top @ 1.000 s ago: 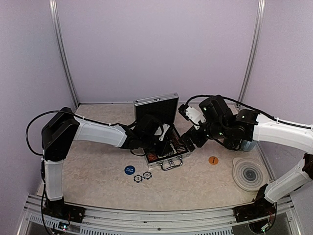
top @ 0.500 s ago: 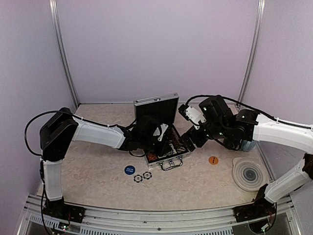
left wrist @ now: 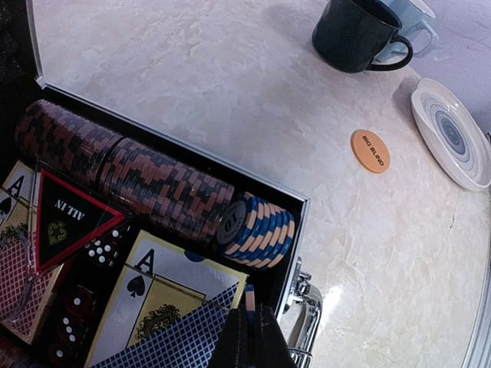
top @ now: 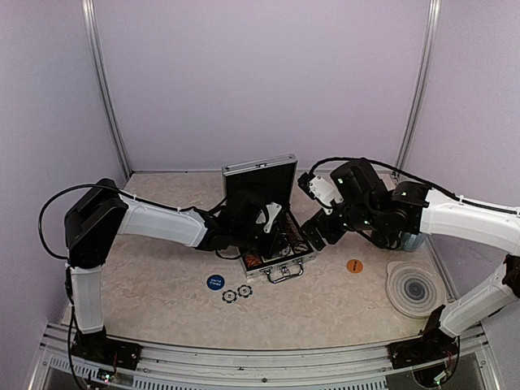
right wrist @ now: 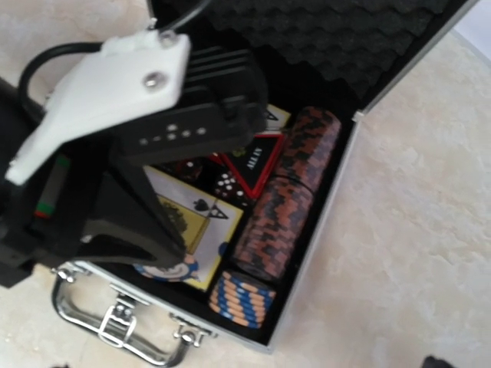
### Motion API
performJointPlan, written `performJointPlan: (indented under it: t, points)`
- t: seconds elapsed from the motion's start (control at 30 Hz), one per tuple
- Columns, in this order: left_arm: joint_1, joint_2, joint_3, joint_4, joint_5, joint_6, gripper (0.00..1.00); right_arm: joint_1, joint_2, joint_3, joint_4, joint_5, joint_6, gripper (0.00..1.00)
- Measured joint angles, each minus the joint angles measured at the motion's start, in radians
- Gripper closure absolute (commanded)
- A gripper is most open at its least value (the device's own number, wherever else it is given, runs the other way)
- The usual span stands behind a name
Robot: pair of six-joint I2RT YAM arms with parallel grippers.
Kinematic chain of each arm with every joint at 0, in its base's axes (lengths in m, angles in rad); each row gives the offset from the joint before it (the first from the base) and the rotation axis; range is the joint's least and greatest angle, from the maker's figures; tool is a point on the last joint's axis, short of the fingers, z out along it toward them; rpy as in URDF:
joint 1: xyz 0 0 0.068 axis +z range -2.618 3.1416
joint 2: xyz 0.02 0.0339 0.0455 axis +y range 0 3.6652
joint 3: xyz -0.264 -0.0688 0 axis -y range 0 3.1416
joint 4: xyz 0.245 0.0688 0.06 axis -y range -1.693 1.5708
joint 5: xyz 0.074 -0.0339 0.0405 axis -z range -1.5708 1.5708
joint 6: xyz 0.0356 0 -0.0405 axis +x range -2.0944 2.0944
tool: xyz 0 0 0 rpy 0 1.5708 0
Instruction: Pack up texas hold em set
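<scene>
The texas hold em set's silver case [top: 286, 265] lies open in the middle of the table with its lid [top: 260, 180] upright. Inside are a row of red and black chips [left wrist: 130, 176], a short blue and orange chip stack [left wrist: 257, 230], a black triangle [left wrist: 65, 218], dice [left wrist: 100, 251] and card decks [left wrist: 165, 299]. My left gripper [left wrist: 253, 337] is shut on one blue and orange chip [left wrist: 250, 303], held on edge over the case's front corner by the handle [left wrist: 305, 326]. My right gripper [top: 313, 231] hovers open at the case's right side, holding nothing.
On the table in front of the case lie a blue round button [top: 214, 281] and two loose chips [top: 230, 295]. An orange Big Blind button [left wrist: 370, 151], a grey ringed coaster [left wrist: 453, 134], a dark mug [left wrist: 357, 34] and a pale-blue mug [left wrist: 410, 23] stand to the right.
My left gripper has shifted slightly over the case with the chip still in it. The right arm has stayed where it was.
</scene>
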Motion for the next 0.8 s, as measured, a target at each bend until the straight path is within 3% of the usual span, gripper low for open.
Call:
performJointPlan:
  t: [0.8]
  points:
    - [-0.042,0.0,0.076,0.038,0.07,0.32,1.0,-0.011,-0.159,-0.067,-0.069,0.162,0.07,0.01]
